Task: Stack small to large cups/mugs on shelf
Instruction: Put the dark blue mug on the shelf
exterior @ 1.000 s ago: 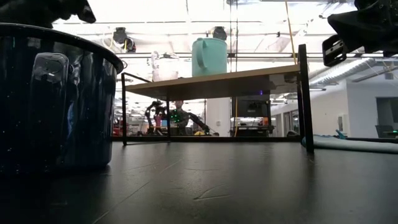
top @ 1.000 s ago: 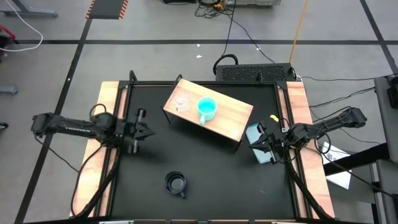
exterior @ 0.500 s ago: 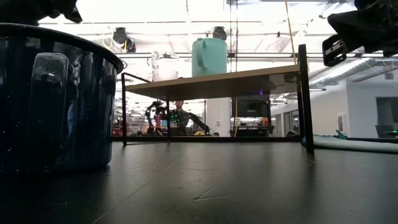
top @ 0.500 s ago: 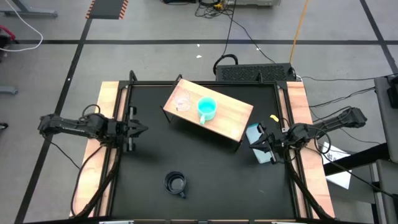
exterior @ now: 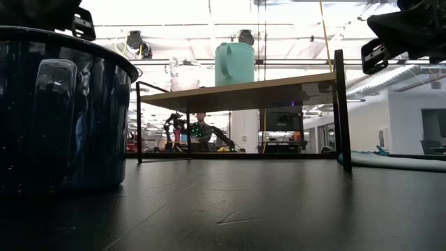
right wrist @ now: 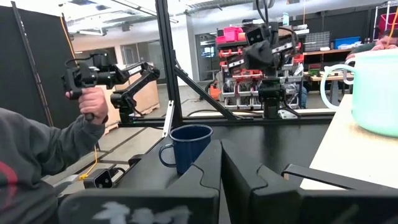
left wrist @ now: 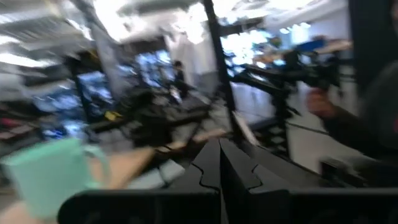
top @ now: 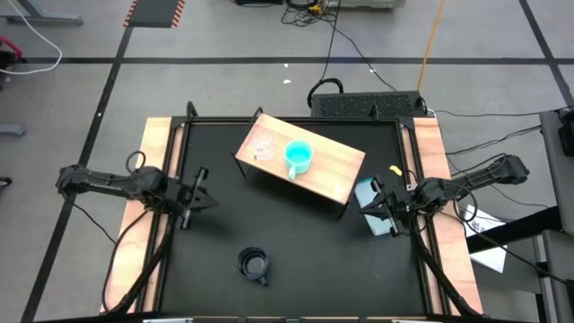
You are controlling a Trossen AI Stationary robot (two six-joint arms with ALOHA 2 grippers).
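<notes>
At the desk's [top: 296,260] left edge, my left gripper [top: 199,190] has pulled back from further in and now sits by the side rail, fingers pressed together, holding nothing. Right gripper [top: 381,208] hasn't budged: parked over the flat light-blue item [top: 370,193] at the right rail, also pressed together and empty. Reads to me like the left arm is done with the shelf [top: 332,170] for now. The clear cup [top: 263,149] and turquoise mug [top: 298,156] stand side by side on the board, close but not nested. Black mug [top: 254,264] is down on the desk near the front, well apart from both arms, so it's the piece not yet shelved, and stacking isn't done. Hard to read: left wrist view is smeared, only a teal blob and my own fingers [left wrist: 211,168] come through. Low view is half blocked by the black mug, and the clear cup barely shows. A person's sleeve and hand [right wrist: 93,102] show beyond the desk in the right wrist view.
</notes>
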